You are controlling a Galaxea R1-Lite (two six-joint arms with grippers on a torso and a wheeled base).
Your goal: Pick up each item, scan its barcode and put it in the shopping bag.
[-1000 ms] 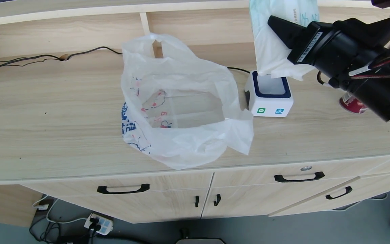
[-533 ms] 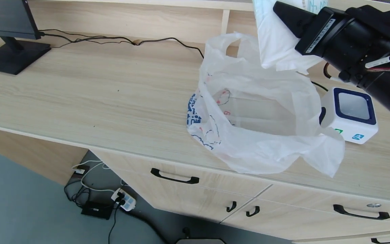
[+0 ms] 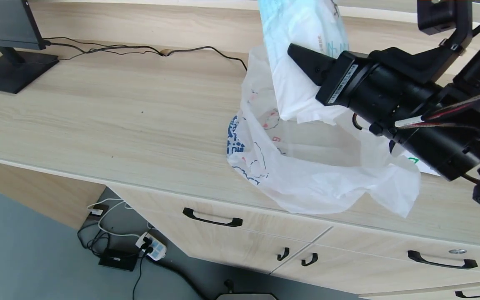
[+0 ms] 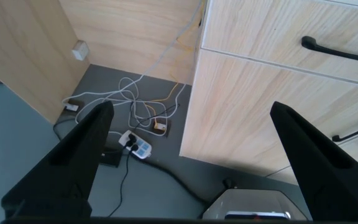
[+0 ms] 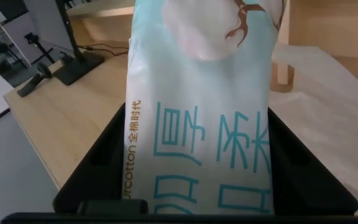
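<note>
While the right tool (image 5: 199,124) is clenched on one soft pack (image 3: 294,98), white below and pale blue above, the pack hangs upright over the open mouth of the one shopping bag (image 3: 306,175). One black finger shows on each side of the pack in the right wrist view, pressed flat against it. Pack's lower end sits at about the level of the bag's rear rim; whether it touches the film, cannot tell. Bag is thin white translucent plastic with blue and red print, slumped open near the front edge of the counter (image 3: 98,125). Count of task goods seen: one pack, one bag. Just beyond the bag, one white box (image 3: 417,161) with a small green mark, mostly hidden by the right arm. Far end of the counter: one black monitor stand (image 3: 13,71), with dark cables (image 3: 119,48) running along the back wall toward the bag. Cabinet front under the counter: three long black pulls, two short ones. On the floor below, one white power strip (image 3: 153,246) among loose leads. Left tool (image 4: 191,106) hangs low beside the cabinet, released, its two fingers spread wide and nothing between them, pointing at the floor and its tangle of leads.
</note>
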